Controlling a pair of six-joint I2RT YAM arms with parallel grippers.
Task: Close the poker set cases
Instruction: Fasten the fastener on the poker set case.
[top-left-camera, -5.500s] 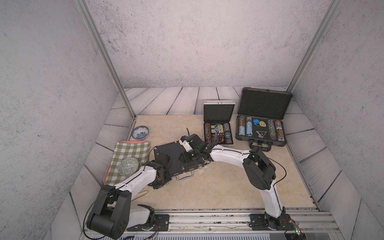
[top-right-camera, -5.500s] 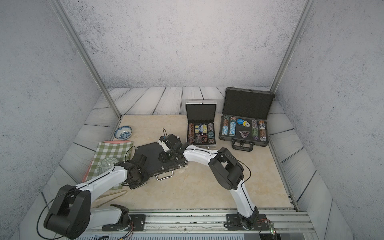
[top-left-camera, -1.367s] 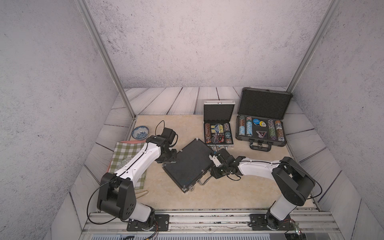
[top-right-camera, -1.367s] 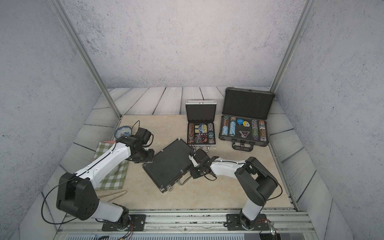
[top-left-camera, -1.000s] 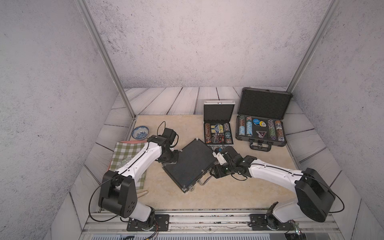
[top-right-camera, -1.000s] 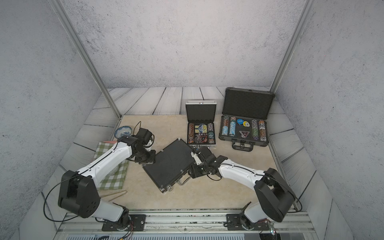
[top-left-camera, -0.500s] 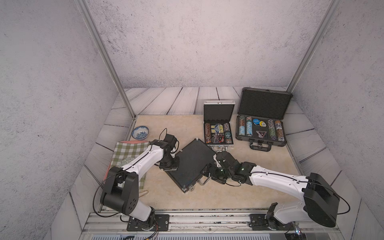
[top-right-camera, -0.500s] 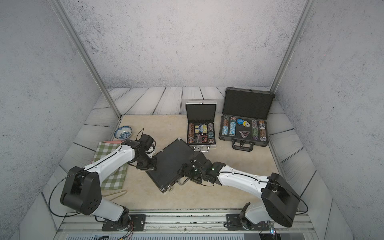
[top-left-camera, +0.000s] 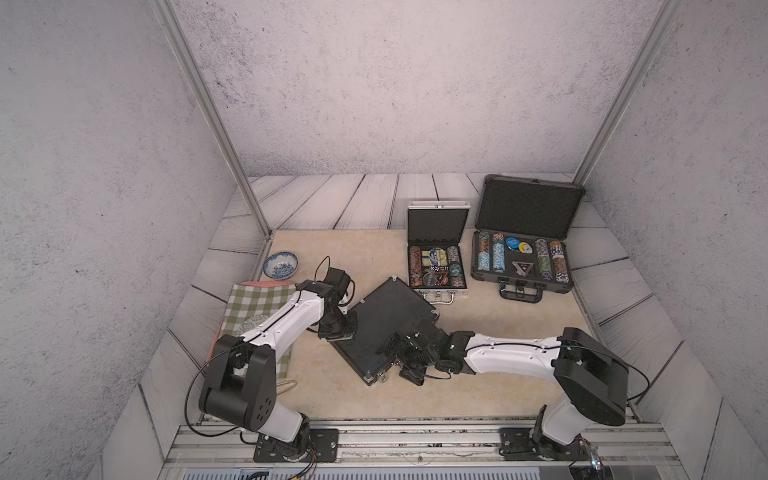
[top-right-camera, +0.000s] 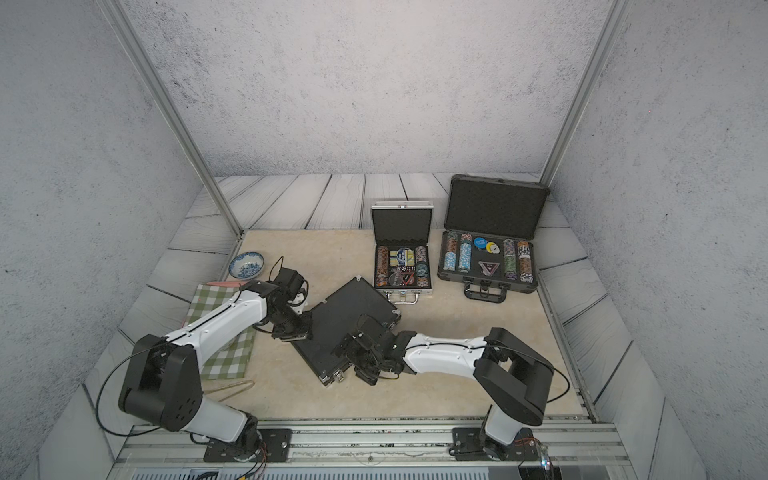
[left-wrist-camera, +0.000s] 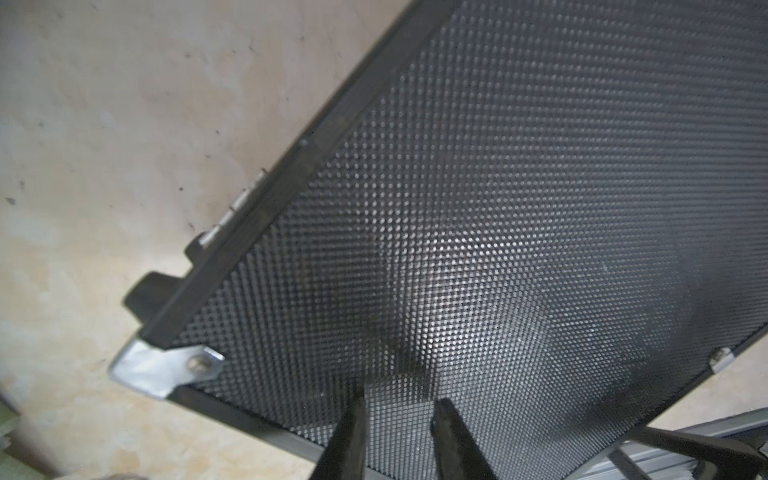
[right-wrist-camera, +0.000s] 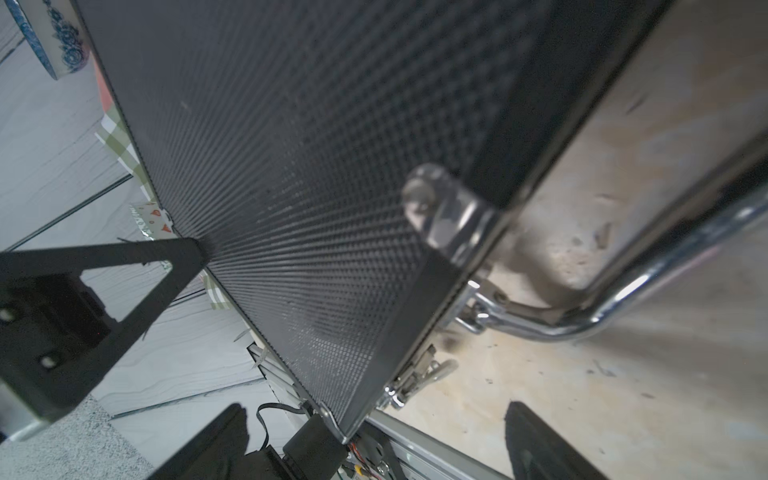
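Observation:
The black flat case (top-left-camera: 386, 322) (top-right-camera: 347, 316) lies shut and diagonal in mid-table. My left gripper (top-left-camera: 338, 332) (left-wrist-camera: 399, 403) rests over its left corner; its fingers stand slightly apart on the dimpled lid (left-wrist-camera: 498, 208) with nothing between them. My right gripper (top-left-camera: 401, 359) (right-wrist-camera: 374, 409) is wide open at the case's front edge, straddling a chrome latch (right-wrist-camera: 419, 374) beside the handle (right-wrist-camera: 623, 291), gripping nothing. The silver case (top-left-camera: 438, 226) and the larger dark-grey case (top-left-camera: 528, 205) stand open at the back right, chips showing.
A blue-patterned bowl (top-left-camera: 281, 264) sits at the back left. A green checked cloth (top-left-camera: 257, 307) lies under my left arm. Thin wooden tongs (top-left-camera: 286, 384) lie near the front left. A metal rail (top-left-camera: 415, 432) runs along the front.
My right gripper slid along the black case's handle edge toward the front and its jaws spread wide. My left gripper rose over the case's left corner, fingers opening slightly.

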